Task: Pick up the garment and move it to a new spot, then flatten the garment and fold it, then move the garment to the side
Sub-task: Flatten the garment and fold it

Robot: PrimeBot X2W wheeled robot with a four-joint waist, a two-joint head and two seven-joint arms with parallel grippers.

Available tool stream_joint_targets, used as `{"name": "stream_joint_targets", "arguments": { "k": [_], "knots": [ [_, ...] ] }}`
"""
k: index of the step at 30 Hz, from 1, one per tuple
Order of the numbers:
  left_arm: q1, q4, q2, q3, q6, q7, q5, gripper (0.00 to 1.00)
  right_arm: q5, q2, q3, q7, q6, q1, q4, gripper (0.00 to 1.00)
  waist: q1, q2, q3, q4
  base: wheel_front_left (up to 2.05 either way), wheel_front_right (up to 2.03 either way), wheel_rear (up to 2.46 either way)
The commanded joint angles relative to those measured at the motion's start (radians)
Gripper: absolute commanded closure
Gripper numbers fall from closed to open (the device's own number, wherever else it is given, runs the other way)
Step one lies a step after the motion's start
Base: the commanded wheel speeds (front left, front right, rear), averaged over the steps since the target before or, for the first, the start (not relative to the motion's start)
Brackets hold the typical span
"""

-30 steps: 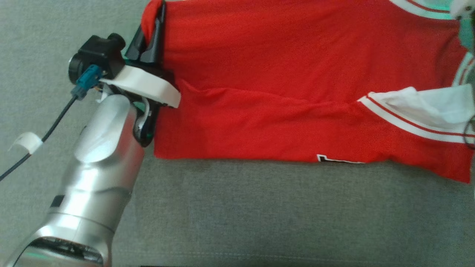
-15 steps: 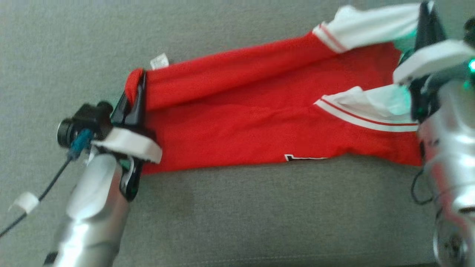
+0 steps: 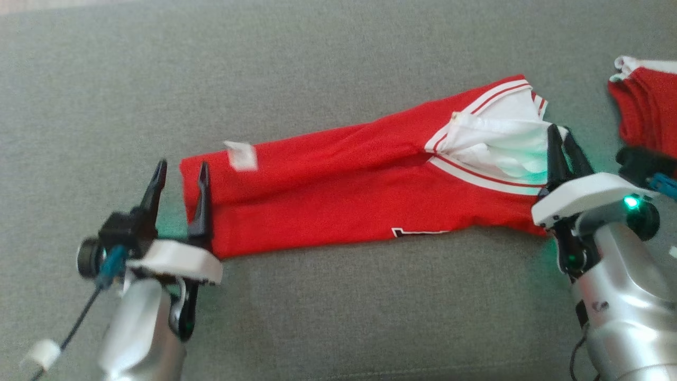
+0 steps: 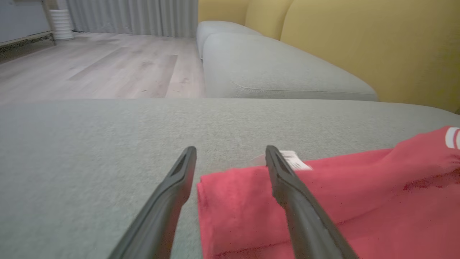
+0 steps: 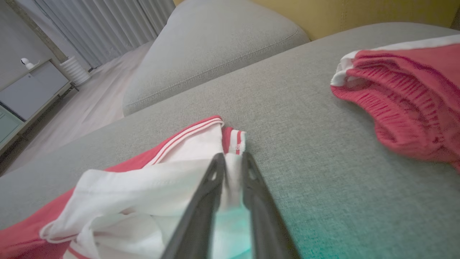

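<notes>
The garment (image 3: 344, 201) is a red jersey with white trim, lying folded lengthwise on the grey sofa cushion (image 3: 338, 69). My left gripper (image 3: 182, 166) stands open at its left end. One finger is on the cushion side and the other over the red edge (image 4: 359, 201), beside a white label (image 4: 293, 162). My right gripper (image 3: 560, 132) is at the garment's right end. Its fingers are nearly together, with white fabric (image 5: 143, 187) in the narrow gap at the right gripper's tips (image 5: 232, 156).
A second bunched red garment (image 3: 645, 111) lies on the cushion to the right, also seen in the right wrist view (image 5: 406, 108). A yellow backrest (image 4: 359, 43) rises behind the cushions. Wood floor (image 4: 90, 68) lies beyond the cushion's edge.
The left gripper has opened and let go of the garment's left end, which now rests on the cushion. The head camera has shifted, showing the whole garment and both arms.
</notes>
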Motion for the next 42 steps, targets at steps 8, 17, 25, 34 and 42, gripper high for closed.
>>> {"name": "stream_joint_targets", "arguments": {
  "k": [8,17,25,34,42],
  "knots": [
    [0.181,-0.190,-0.057,0.187,0.083,-0.005,0.056,0.00,-0.011,0.001,-0.037,-0.063,0.000,0.088,-0.080,0.00,0.0001,-0.0001,-0.089,0.031,0.00,0.00,0.00],
    [0.324,-0.307,-0.069,0.111,0.125,-0.005,0.032,0.00,-0.162,0.016,-0.109,-0.089,0.000,0.091,-0.009,0.00,0.0001,-0.0001,-0.110,0.085,0.00,0.00,0.00],
    [0.312,-0.301,-0.069,0.080,0.122,-0.005,0.031,0.00,-0.245,0.002,-0.175,-0.057,0.000,0.025,0.127,0.00,0.0001,-0.0001,-0.090,0.130,0.00,0.00,0.00],
    [0.298,-0.296,-0.069,0.070,0.120,-0.005,0.023,0.00,-0.221,0.040,-0.179,-0.005,0.000,-0.018,0.265,0.00,0.0001,-0.0001,-0.067,0.163,0.00,0.00,0.00],
    [0.297,-0.296,-0.069,0.061,0.120,-0.005,0.017,0.00,-0.090,0.080,-0.058,0.022,0.000,0.011,0.252,1.00,0.0001,-0.0001,-0.069,0.164,0.00,0.00,0.00]
  ]
}}
